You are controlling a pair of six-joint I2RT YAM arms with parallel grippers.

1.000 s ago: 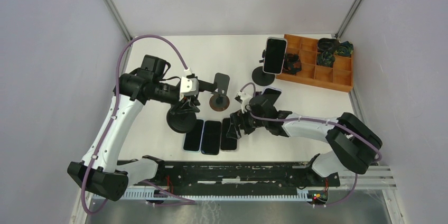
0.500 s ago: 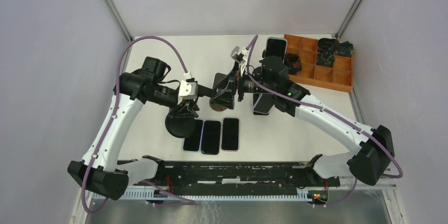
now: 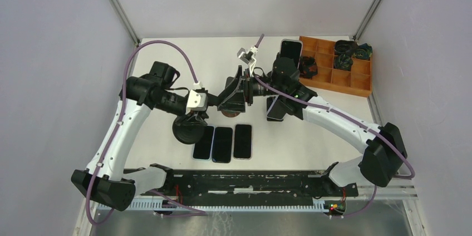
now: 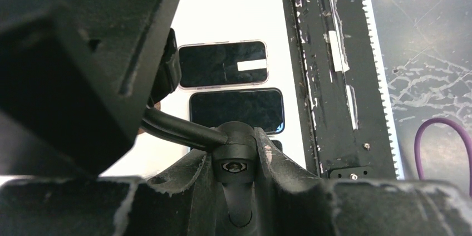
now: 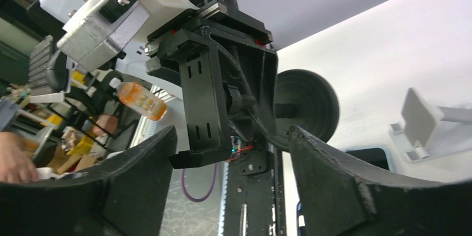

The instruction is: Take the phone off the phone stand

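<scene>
Phones sit in three places. Three phones (image 3: 222,144) lie flat side by side, screens up, just below the centre of the overhead frame. An upright phone (image 3: 290,48) stands at upper right, its lower half hidden behind the right arm. Another flat phone (image 3: 274,109) lies under that forearm.

A second ago the right gripper (image 5: 231,136) was low, at the right-hand phone of the row. Now we find it up at mid-frame, and that phone lies on its own. Its jaws are spread wide on either side of the slotted cradle (image 5: 203,102) of the phone stand (image 3: 185,130), and as far as we can see they do not touch it. The left arm has hardly shifted. The left gripper (image 4: 236,158) stays clenched on the stand's hinge, and the stand's black round foot shows just above the left end of the row. A brown disc (image 3: 227,111) lies right below the cradle.

We see a white tabletop (image 3: 183,58) enclosed by pale grey walls (image 3: 50,52) with metal corner posts. A wooden tray (image 3: 342,78) of compartments at upper right holds dark bundles (image 3: 349,48). A black toothed rail (image 3: 250,183) runs along the bottom edge, and purple cables (image 3: 161,44) loop over both arms. Past the cradle, the right wrist view catches a small orange bottle (image 5: 139,99) among clutter.

One screen carries a pale rectangular patch, and we cannot tell whether it is a label or a reflection. Any lettering is too small for us to read.
</scene>
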